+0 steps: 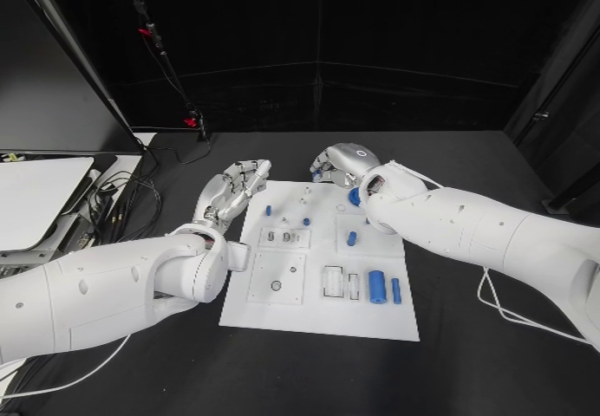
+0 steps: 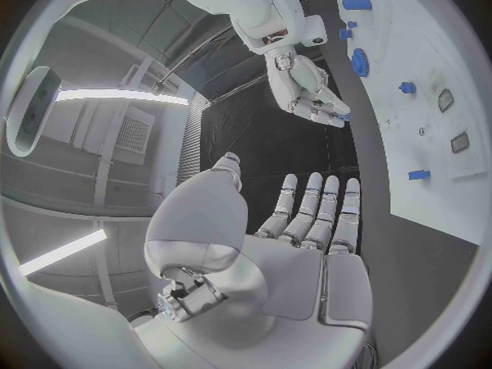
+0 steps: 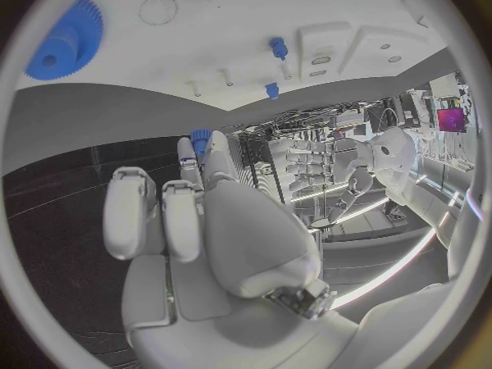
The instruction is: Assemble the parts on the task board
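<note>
The white task board (image 1: 320, 319) lies mid-table with small blue parts on it: a peg (image 1: 269, 209), another peg (image 1: 353, 237) and two cylinders (image 1: 376, 282) near its right side. My right hand (image 1: 340, 163) hovers over the board's far edge and pinches a small blue part (image 3: 200, 137) at its fingertips; the same part (image 2: 343, 116) shows in the left wrist view. A blue gear (image 3: 64, 39) lies on the board near that hand. My left hand (image 1: 238, 186) hangs above the board's far left corner, fingers (image 2: 318, 213) stretched out, holding nothing.
A white table or panel (image 1: 37, 195) and a bundle of cables (image 1: 119, 204) lie at the left. A stand with red clamps (image 1: 190, 121) rises behind the table. Recessed pockets (image 1: 277, 277) mark the board's near half.
</note>
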